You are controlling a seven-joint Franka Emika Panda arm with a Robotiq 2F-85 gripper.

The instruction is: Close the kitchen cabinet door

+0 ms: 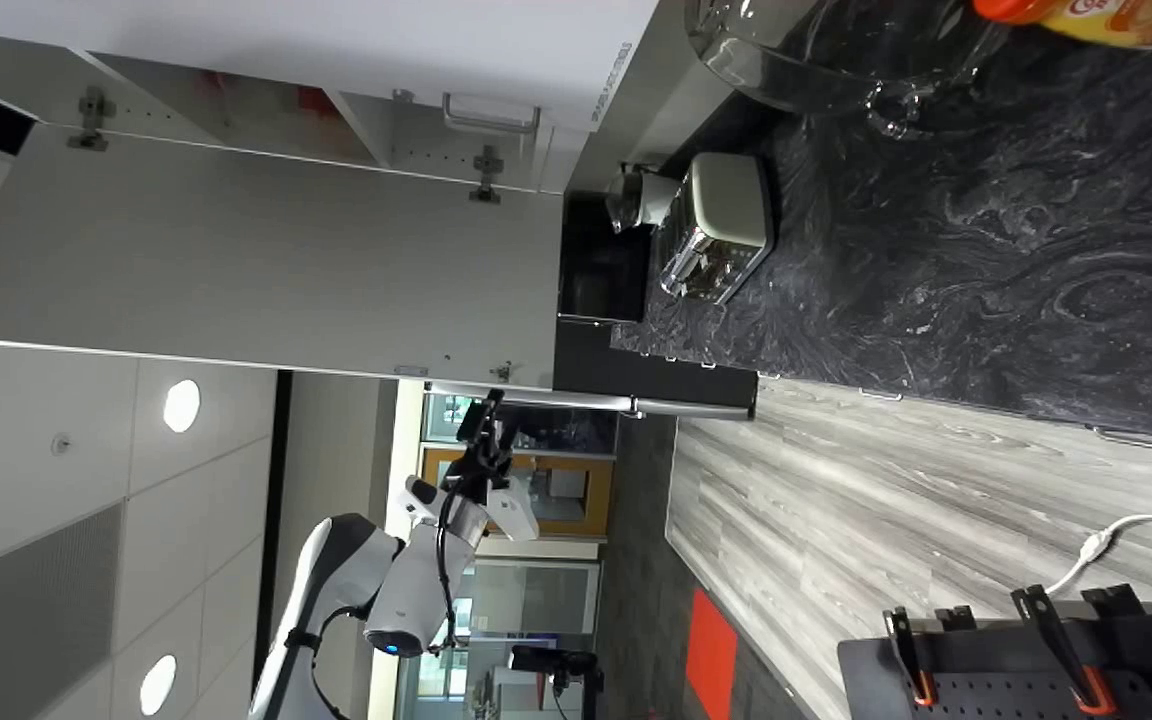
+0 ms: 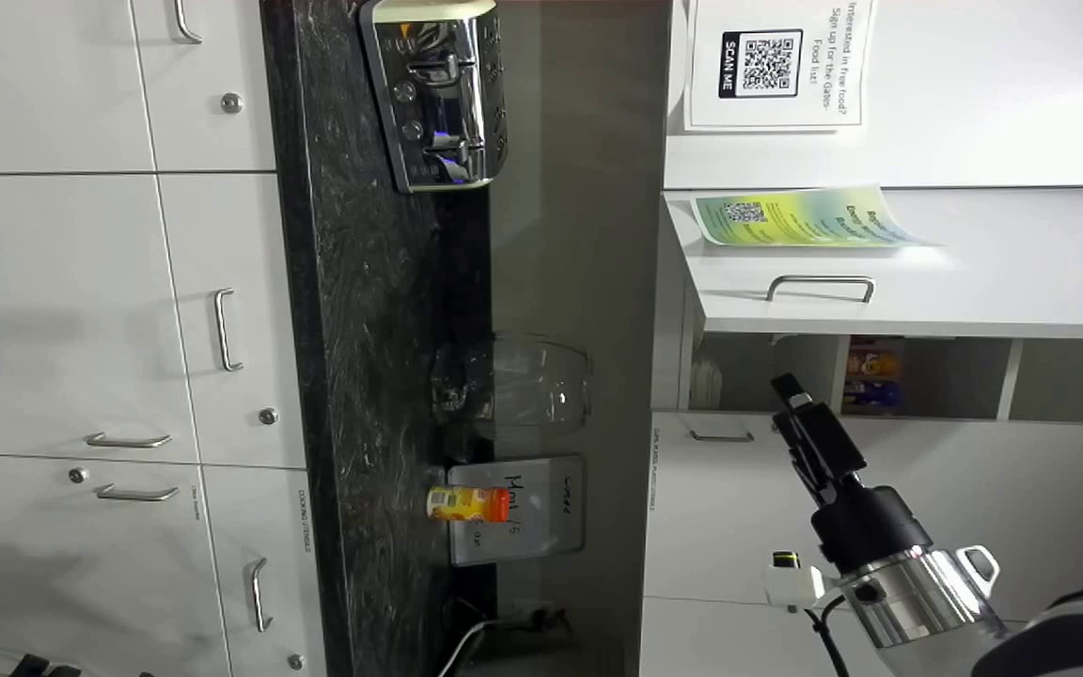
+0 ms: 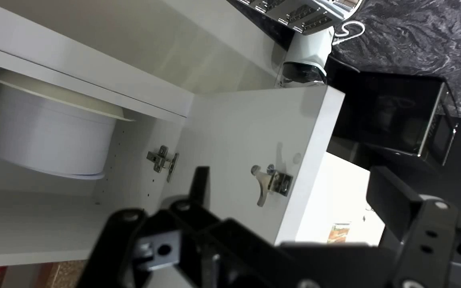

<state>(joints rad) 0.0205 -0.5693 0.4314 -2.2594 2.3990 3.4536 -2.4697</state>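
Wall cabinets (image 2: 1002,470) ran above a dark marbled counter (image 1: 986,250). Kitchen cabinet door (image 1: 266,260) stood swung open among them, in both exterior views. Toaster (image 1: 731,200) sat on the counter. Gripper (image 3: 289,180) was near the door's free edge, fingers (image 3: 392,200) well apart; wrist view showed that edge between them, contact impossible to tell. Orange-capped jar (image 2: 466,503) stood upright on the counter. Two metal hinges (image 1: 89,120) sat along the door's opposite edge.

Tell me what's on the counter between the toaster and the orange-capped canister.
A clear, see-through container stands on the counter between the toaster and the orange-capped canister; it shows there in both exterior views.
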